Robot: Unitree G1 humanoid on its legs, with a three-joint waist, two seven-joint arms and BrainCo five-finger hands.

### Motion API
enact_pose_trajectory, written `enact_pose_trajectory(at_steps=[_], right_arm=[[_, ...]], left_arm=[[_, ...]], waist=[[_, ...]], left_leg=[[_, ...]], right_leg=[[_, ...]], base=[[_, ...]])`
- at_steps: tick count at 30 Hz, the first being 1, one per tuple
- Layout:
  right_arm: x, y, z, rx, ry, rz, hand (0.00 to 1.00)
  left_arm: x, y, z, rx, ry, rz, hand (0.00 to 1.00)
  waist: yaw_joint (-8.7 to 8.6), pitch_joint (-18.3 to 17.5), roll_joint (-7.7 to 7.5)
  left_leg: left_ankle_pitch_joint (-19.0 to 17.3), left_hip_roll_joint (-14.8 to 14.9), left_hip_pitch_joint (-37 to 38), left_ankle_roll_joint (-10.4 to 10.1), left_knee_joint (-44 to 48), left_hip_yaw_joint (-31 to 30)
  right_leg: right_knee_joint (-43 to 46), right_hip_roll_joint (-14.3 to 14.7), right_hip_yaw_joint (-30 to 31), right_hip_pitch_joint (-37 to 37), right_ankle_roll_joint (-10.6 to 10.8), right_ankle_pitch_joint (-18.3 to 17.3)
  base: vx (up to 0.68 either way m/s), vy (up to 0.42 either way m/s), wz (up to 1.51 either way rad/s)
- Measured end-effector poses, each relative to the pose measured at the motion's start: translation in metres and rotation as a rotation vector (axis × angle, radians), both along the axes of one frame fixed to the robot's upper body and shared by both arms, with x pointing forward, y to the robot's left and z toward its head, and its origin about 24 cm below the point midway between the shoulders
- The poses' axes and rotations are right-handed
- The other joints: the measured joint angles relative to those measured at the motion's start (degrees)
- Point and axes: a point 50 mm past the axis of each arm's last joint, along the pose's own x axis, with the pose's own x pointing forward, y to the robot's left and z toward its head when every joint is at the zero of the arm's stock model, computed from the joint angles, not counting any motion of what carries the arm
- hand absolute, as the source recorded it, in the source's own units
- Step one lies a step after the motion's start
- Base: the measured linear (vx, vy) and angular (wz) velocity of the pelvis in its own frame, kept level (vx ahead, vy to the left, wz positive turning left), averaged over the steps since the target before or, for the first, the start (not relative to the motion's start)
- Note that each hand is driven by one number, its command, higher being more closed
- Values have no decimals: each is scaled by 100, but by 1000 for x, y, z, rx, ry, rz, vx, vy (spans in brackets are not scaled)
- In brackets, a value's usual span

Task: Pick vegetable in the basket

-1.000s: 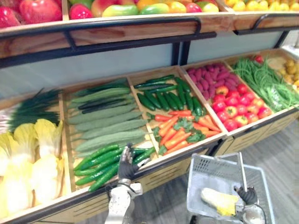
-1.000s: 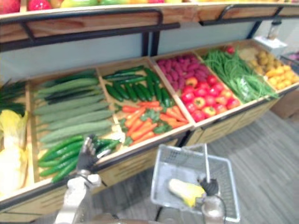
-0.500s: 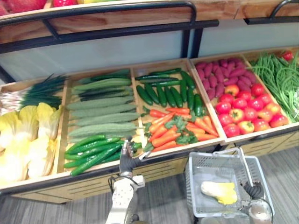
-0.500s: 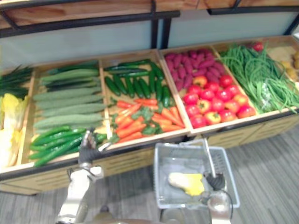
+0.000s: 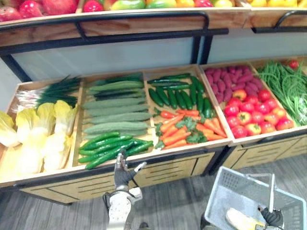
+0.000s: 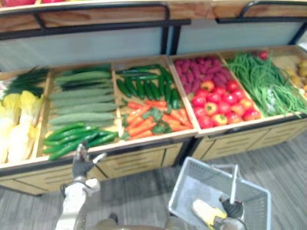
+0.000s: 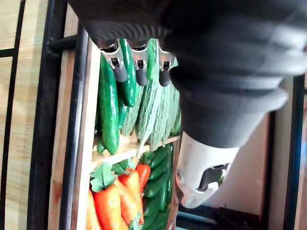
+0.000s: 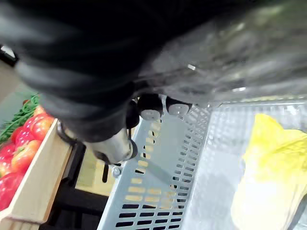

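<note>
Shiny green cucumbers (image 5: 110,146) lie at the front of a wooden crate. My left hand (image 5: 123,173) is open, fingers straight, just in front of that crate's front rail and touching nothing. In its wrist view the fingertips (image 7: 141,73) point at the cucumbers (image 7: 108,110) with nothing in the palm. At the lower right hangs a grey mesh basket (image 6: 184,194), and my right hand (image 5: 272,216) is shut on its handle (image 8: 113,144). A yellow-white cabbage (image 6: 206,213) lies inside the basket.
Bitter gourds lie behind the cucumbers in the same crate. Neighbouring crates hold carrots (image 5: 180,132), dark cucumbers (image 5: 177,98), tomatoes (image 5: 252,117), green beans (image 5: 285,86) and cabbages (image 5: 41,136). A black rail and a fruit shelf (image 5: 144,21) run above. Grey plank floor (image 6: 144,196) lies in front.
The camera has shifted and the stand now looks farther off. My left hand has drawn back from over the cucumbers to in front of the rail. The basket sits lower and further right.
</note>
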Motion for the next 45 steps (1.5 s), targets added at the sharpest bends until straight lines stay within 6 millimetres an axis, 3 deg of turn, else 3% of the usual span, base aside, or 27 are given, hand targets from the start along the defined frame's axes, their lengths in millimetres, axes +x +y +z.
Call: enact_pose_trajectory(at_steps=[3, 9, 17, 20, 22, 27, 35, 45], right_arm=[[-8, -3, 0, -5, 15, -20, 100], [-25, -15, -1, -15, 40, -90, 100], [-28, -14, -14, 43, 81, -132, 100], [-33, -17, -19, 67, 103, -177, 100], [-36, -22, -21, 79, 111, -207, 100], [-47, -33, -20, 76, 133, -241, 100], [-46, -41, -16, 60, 130, -233, 100], [-33, -43, -13, 60, 102, -219, 100]], left_arm=[[4, -3, 11, -4, -52, -12, 0], [5, -3, 15, 10, -74, -38, 0], [4, 23, 5, 137, -7, -49, 0], [8, 40, 16, 302, -20, -87, 0], [14, 54, 32, 500, -46, -139, 0], [18, 69, 53, 889, -58, -270, 0], [23, 41, 45, 1120, -61, -513, 0], [43, 20, 25, 1149, -34, -710, 0]], waist=[[-19, -41, 54], [-33, -94, -75], [-124, -134, -48], [-121, -154, -19], [-129, -182, 28], [-187, -282, 165], [-224, -364, 279], [-292, -362, 282]], left_leg=[[36, 96, 213, -96, -165, 264], [24, 104, 488, -272, -388, 631], [-108, 39, 724, -252, -392, 716], [-137, 16, 783, -240, -395, 689], [-142, -4, 773, -235, -393, 641], [-187, -9, 772, -223, -372, 518], [-196, -1, 753, -214, -383, 444], [-253, 2, 874, -246, -397, 687]], right_leg=[[-151, 119, 129, 58, 0, 0], [-249, 168, 328, 55, 27, 197], [-472, 125, 386, 304, 62, 268], [-547, 103, 355, 388, 69, 273], [-553, 76, 302, 402, 70, 273], [-640, 46, 144, 577, 65, 266], [-689, 56, 95, 585, 10, 232], [-751, 93, 287, 564, 61, 269]], base=[[49, -7, -42], [89, 18, -26], [94, 42, -5], [59, 22, 5], [24, 9, 9], [-9, -1, 13], [0, -6, 2], [24, 2, -10]])
